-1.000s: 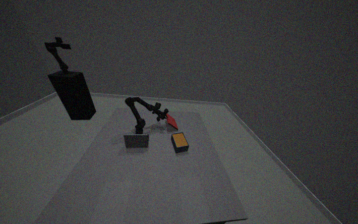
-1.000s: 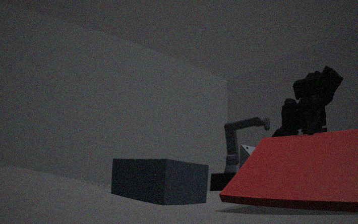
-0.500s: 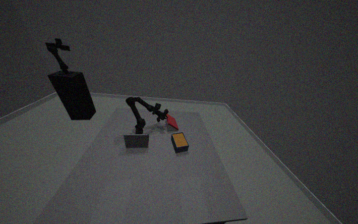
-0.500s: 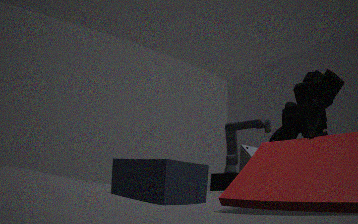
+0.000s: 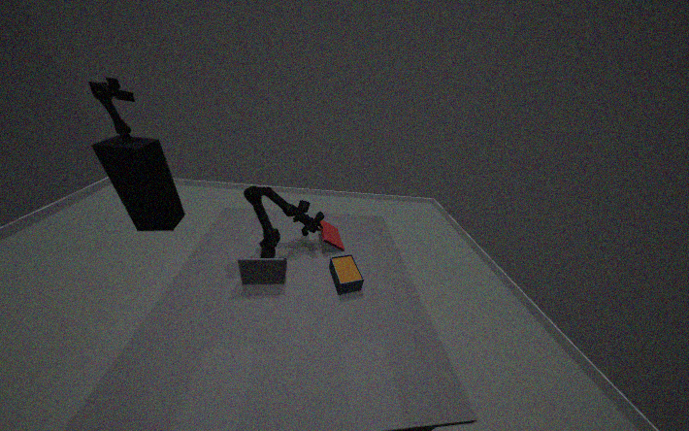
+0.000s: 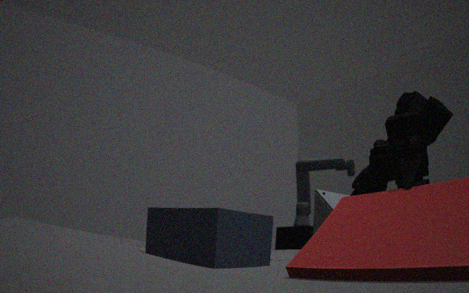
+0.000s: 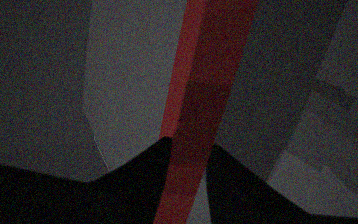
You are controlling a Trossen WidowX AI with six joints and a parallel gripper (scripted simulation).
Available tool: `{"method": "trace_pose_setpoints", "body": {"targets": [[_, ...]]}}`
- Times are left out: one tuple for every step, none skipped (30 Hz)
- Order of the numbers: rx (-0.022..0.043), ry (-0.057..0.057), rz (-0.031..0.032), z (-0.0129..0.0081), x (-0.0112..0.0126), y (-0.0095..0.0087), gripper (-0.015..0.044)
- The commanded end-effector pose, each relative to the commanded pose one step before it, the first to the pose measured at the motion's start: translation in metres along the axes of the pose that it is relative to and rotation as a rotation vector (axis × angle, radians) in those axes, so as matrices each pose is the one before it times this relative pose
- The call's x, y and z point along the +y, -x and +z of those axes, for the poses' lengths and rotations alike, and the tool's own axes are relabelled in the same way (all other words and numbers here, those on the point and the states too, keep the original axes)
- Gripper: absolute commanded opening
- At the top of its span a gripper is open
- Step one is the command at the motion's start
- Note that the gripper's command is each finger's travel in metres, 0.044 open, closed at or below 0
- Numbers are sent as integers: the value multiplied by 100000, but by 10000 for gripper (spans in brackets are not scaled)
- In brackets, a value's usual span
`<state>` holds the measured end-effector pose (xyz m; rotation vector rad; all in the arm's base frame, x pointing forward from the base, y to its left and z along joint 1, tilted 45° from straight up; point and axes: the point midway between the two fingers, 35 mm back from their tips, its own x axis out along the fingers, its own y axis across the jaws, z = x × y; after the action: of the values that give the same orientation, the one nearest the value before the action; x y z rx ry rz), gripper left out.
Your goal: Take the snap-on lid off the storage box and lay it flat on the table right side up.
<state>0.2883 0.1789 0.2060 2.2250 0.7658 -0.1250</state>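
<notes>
The red lid [image 5: 332, 234] [image 6: 387, 227] [image 7: 212, 85] is off the box and tilted, its low edge at or just above the table. My gripper [image 5: 320, 227] [image 6: 404, 185] [image 7: 189, 165] is shut on the lid's upper edge; in the wrist view the lid runs edge-on between the two dark fingers. The dark blue storage box [image 5: 346, 274] [image 6: 209, 236] stands open in front of the lid, its yellow-orange inside showing in the top view.
A grey block [image 5: 262, 271] stands at the arm's base. A tall black pillar [image 5: 138, 182] carrying a second robot arm stands at the back left. The room's skirting runs along the right.
</notes>
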Motion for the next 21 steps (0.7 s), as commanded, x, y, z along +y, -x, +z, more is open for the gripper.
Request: {"method": "trace_pose_setpoints", "body": {"targets": [[-68,711,-2652,138,-1088,-364,0],[1,-5,-1,1,-62,-51,0],[1,-5,-1,1,-62,-51,0],[1,-5,-1,1,-62,-51,0],[1,-5,-1,1,-62,-51,0],[1,-5,-1,1,-62,-51,0],[1,-5,-1,1,-62,-51,0],[1,-5,-1,1,-62,-51,0],[1,-5,-1,1,-62,-51,0],[1,-5,-1,1,-62,-51,0],[1,-5,-1,1,-62,-51,0],[1,-5,-1,1,-62,-51,0],[1,-5,-1,1,-62,-51,0],[1,-5,-1,1,-62,-51,0],[1,-5,-1,1,-62,-51,0],[1,-4,-1,1,-62,-51,0],[1,-4,-1,1,-62,-51,0],[1,-4,-1,1,-62,-51,0],[1,-4,-1,1,-62,-51,0],[1,-4,-1,1,-62,-51,0],[1,-4,-1,1,-62,-51,0]]}}
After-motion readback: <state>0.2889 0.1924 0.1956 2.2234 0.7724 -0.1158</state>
